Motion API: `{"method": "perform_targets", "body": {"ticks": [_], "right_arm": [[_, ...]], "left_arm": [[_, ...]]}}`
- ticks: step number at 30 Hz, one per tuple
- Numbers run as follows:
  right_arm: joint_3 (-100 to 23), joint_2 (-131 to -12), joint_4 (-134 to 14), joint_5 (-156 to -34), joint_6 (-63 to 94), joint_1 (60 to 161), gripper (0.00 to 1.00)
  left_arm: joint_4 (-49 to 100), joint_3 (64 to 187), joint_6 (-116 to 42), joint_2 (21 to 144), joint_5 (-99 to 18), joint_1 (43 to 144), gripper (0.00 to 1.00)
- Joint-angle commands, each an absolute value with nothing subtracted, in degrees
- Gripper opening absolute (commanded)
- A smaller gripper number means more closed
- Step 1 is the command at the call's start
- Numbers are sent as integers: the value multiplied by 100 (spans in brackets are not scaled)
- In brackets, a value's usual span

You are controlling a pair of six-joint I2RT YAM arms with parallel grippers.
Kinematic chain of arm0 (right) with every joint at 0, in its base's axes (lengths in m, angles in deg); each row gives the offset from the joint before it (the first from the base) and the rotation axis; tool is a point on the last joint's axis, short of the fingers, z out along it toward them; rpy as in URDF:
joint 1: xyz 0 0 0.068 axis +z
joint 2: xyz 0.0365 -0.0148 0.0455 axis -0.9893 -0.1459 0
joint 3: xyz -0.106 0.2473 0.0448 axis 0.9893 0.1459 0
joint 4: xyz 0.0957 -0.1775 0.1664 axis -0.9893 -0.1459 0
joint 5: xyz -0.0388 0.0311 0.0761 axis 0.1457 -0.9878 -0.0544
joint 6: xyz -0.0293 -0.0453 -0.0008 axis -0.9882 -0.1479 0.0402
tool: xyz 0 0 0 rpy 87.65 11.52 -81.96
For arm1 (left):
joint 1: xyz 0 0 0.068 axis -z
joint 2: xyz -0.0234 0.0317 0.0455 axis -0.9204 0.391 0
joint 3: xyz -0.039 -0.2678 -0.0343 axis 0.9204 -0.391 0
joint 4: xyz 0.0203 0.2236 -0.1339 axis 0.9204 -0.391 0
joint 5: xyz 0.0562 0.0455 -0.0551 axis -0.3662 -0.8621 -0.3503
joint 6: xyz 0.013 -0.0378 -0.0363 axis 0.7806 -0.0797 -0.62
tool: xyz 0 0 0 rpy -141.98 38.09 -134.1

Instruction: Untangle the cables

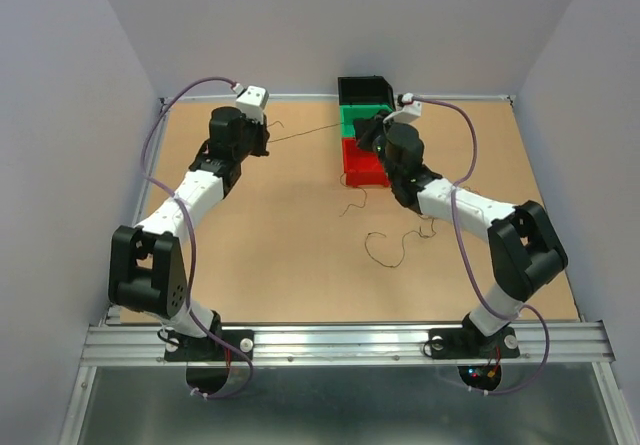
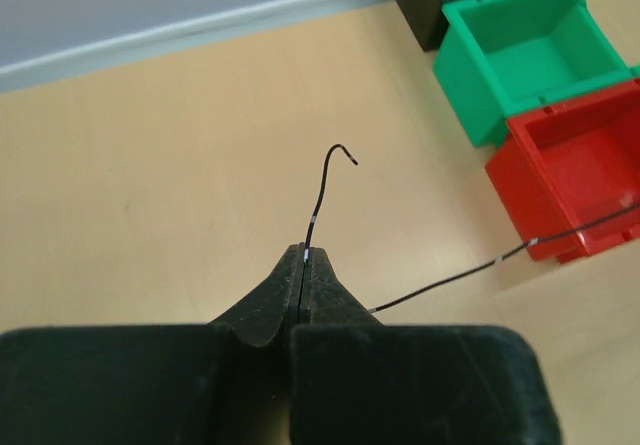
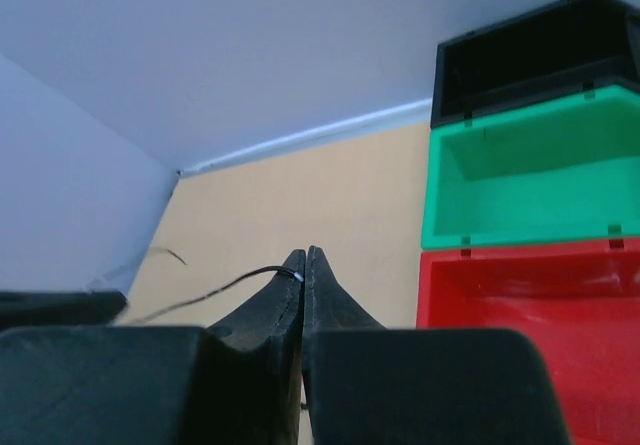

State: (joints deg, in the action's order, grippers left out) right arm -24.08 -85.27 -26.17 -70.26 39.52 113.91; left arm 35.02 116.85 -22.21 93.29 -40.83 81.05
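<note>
Top external: high above near edge, looking down on whole surface (image 1: 300,255). Wrist cameras: close, low, over left claw (image 2: 304,257) and right claw (image 3: 305,257). All share red bin (image 1: 355,163).

A cable (image 1: 305,132) spans from left gripper (image 2: 303,255) to right gripper (image 3: 304,255) near bins (image 2: 470,95).

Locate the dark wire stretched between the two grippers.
Top view: the dark wire spans the far half of the table, clamped between left gripper and right gripper, beside the red bin.
</note>
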Motion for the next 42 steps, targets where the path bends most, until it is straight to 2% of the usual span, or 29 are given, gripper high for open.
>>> {"method": "perform_targets", "body": {"ticks": [1, 4, 9, 16, 21, 31, 37, 42], "right_arm": [[-3425, -8356, -2870, -6651, 4145, 11036, 0], [-3741, -8523, -2880, -6800, 4163, 10860, 0], [-4445, -8979, -2766, -7370, 4049, 10666, 0], [-5315, -9814, -2748, -8082, 4145, 10263, 0], [-5483, -10096, -2765, -8321, 3996, 10060, 1], [-4631, -10395, -2326, -8102, 4058, 9620, 0], [-3937, -10273, -2247, -7636, 3891, 9620, 0], [-3419, -10070, -2194, -7556, 3662, 9620, 1]], "left_arm": [[3483, 11948, -2155, 9448, -3205, 8061, 0], [3492, 12009, -2163, 9606, -2440, 8165, 0], [3387, 12360, -1935, 10035, -2123, 8595, 0], [2728, 14142, -1997, 11169, -2025, 8877, 0], [2429, 14892, -1821, 12039, -2122, 9106, 0], [2376, 15252, -1619, 12594, -2455, 9747, 0], [1893, 15577, -1320, 12893, -3000, 10240, 0], [1208, 16148, -1399, 13551, -3272, 10267, 0]]}}
